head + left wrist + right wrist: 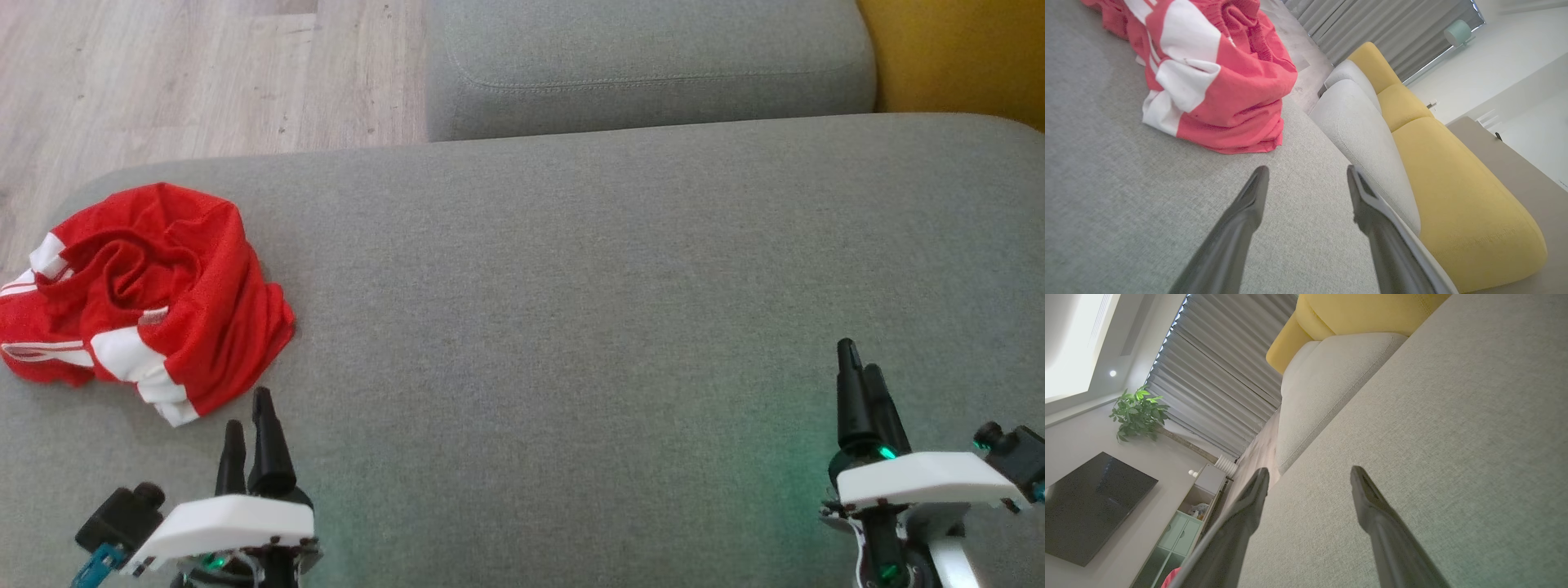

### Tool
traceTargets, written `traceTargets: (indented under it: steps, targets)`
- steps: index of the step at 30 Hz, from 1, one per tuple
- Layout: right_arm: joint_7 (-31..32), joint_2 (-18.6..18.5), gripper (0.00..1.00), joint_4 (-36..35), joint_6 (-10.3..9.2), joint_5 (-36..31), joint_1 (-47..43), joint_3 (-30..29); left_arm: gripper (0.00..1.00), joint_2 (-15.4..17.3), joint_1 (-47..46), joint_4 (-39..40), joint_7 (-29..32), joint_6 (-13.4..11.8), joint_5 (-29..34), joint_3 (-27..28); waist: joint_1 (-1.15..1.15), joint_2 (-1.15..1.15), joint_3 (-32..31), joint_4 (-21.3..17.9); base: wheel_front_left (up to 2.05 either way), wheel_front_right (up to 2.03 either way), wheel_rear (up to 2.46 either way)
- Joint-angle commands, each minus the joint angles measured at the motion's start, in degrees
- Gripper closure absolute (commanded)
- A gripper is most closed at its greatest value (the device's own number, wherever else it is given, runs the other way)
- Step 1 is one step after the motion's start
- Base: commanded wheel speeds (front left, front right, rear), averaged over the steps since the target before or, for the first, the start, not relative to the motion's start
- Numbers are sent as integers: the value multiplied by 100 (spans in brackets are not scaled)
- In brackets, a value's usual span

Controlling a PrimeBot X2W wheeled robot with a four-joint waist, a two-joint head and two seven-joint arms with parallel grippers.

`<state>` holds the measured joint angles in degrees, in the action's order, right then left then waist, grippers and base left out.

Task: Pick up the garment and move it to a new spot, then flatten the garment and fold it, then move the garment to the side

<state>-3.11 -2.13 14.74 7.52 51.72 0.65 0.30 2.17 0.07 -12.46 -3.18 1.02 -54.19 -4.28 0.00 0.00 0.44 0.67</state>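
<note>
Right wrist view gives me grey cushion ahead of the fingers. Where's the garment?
Observer: Head view has the red and white garment at the left end of the grey cushion, ahead and a little left of the left hand.
Operator: Left hand on it?
Observer: No. In the left wrist view its fingers are spread with bare cushion between them. The garment sits beyond the tips, not touching.
Operator: Lying flat?
Observer: No. It's crumpled in a heap of folds, with the white stripes on the side nearest the robot.
</note>
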Motion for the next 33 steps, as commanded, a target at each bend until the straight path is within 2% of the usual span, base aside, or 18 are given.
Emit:
traceTargets:
  steps: [1,33]
  targets:
    - [-79,-48,0,-231,-1,-183,293,107,0,47,-310,249,-77,-14,186,26,0,0,-1,1,0,0,0]
    - [-601,-61,0,-201,-2,-2448,374,398,0,58,-362,432,-597,-326,2318,-409,0,0,-16,-4,0,0,0]
